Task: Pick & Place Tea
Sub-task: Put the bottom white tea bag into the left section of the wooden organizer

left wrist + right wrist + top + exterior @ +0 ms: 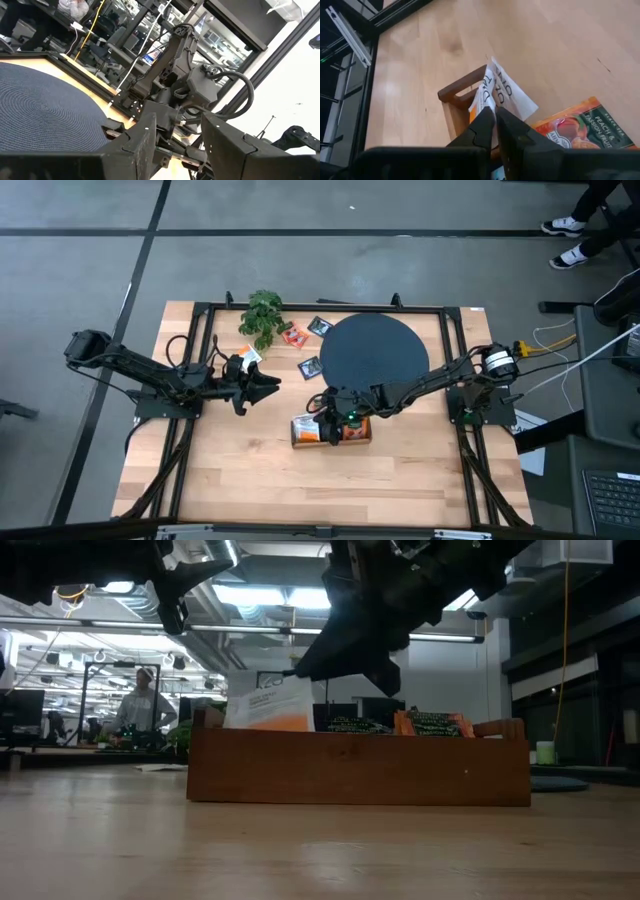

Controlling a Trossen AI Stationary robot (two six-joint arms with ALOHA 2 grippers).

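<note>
Here, right gripper point(495, 120) over the wooden tray point(331, 431), fingers pinched on a white-and-orange tea packet point(502, 92).
Packet stands upright at the tray's end; an orange peach-passion packet point(580, 127) lies beside it in the tray. More tea packets point(305, 340) lie on the surface by the black round mat point(375, 350) and small plant point(262, 315). Left gripper point(268, 385) hovers apart, fingers spread, holding nothing.

1. The tabletop point(250, 470) is pale wood, smooth with a soft sheen.
2. The low box point(358, 768) is darker brown wood, matt.
3. The round mat point(40, 112) looks like dark woven cloth, ribbed in rings.
4. The tea packets point(507, 97) are printed paper, slightly glossy.
</note>
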